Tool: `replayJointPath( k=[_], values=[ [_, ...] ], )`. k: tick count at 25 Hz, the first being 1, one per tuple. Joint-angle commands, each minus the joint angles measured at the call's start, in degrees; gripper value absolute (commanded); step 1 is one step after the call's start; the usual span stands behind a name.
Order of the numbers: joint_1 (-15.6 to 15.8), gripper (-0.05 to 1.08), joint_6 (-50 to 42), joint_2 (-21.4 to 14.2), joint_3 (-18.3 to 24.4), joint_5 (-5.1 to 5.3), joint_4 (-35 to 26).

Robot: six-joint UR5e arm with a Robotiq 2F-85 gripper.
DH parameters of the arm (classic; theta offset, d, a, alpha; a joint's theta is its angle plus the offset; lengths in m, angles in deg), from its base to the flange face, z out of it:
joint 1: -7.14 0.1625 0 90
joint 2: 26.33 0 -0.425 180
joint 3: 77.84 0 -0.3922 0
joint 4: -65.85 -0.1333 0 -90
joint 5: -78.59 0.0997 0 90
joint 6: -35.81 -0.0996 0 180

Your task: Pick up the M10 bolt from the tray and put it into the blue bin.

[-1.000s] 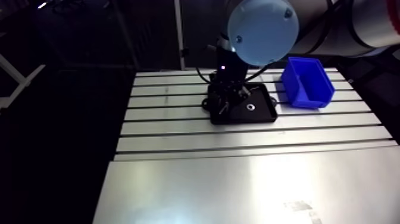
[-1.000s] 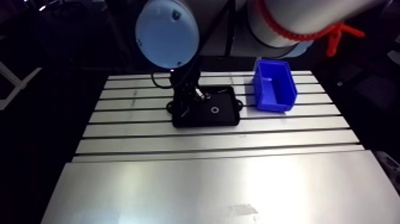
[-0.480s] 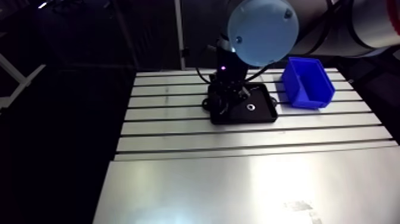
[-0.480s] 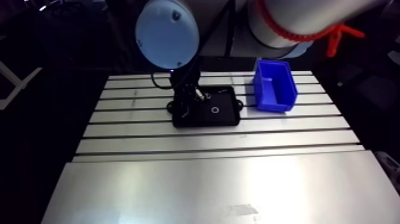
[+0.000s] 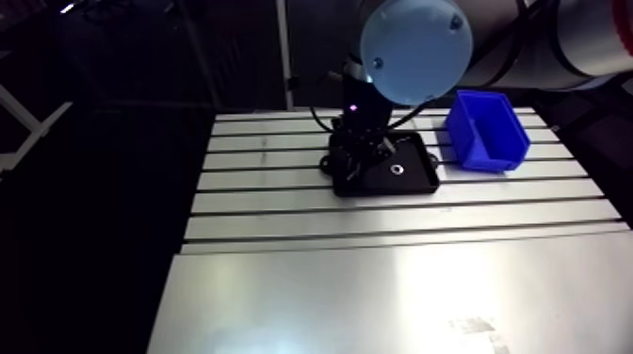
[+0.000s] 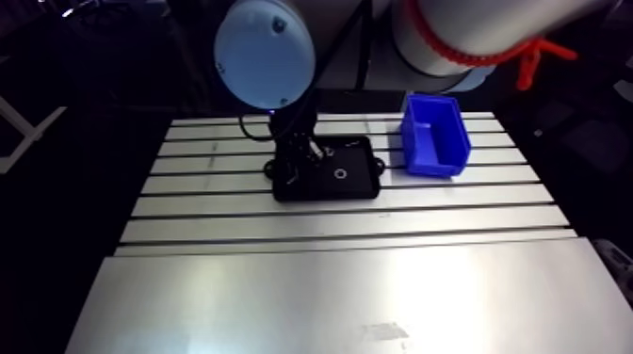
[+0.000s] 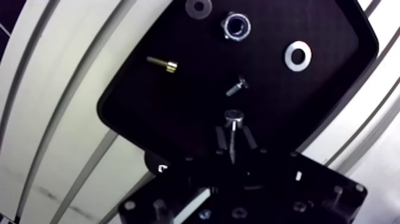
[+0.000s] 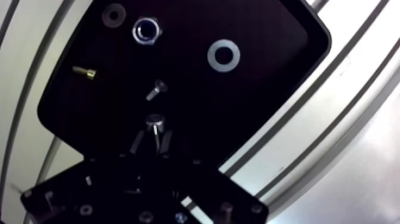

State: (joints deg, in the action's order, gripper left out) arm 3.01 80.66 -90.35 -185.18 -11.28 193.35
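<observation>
Wrist view puts the gripper (image 7: 233,142) pointing straight down, low over 1 rounded corner of the black tray (image 7: 178,113). The M10 bolt (image 7: 233,122) lies inside the tray right at the gripper's tip, with its bright silvery head farthest from the gripper and its shank running back toward it. Whether the gripper has closed on the bolt or is only poised around it cannot be told. The tray floor is matte with a fine grain. Ahead of the bolt lies 1 short countersunk screw (image 7: 236,88). Beyond it are a shiny flat washer (image 7: 297,55), a hex nut (image 7: 236,26) with a bluish ring in its bore, a dark washer (image 7: 198,7) and, off to one side, a small brass-coloured screw (image 7: 162,63). In the arm view the wrist drops from under the pale-blue joint cap onto the tray, which rests on the ribbed, slotted aluminium table (image 5: 283,202). The blue bin (image 5: 485,130), glossy plastic with an open top, stands near the tray and apart from it.
</observation>
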Motion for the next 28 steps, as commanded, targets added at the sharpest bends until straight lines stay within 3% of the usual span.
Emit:
replayJointPath(
  k=[1, 10, 28],
  values=[
    [0.0, 0.75, 0.0, 0.0, -0.03, 0.0, -0.01],
    [0.09, 0.78, 0.0, 0.0, -0.03, 0.0, -0.01],
    [0.62, 1.02, 0.0, -2.02, 0.85, 0.09, -0.36]
  ],
)
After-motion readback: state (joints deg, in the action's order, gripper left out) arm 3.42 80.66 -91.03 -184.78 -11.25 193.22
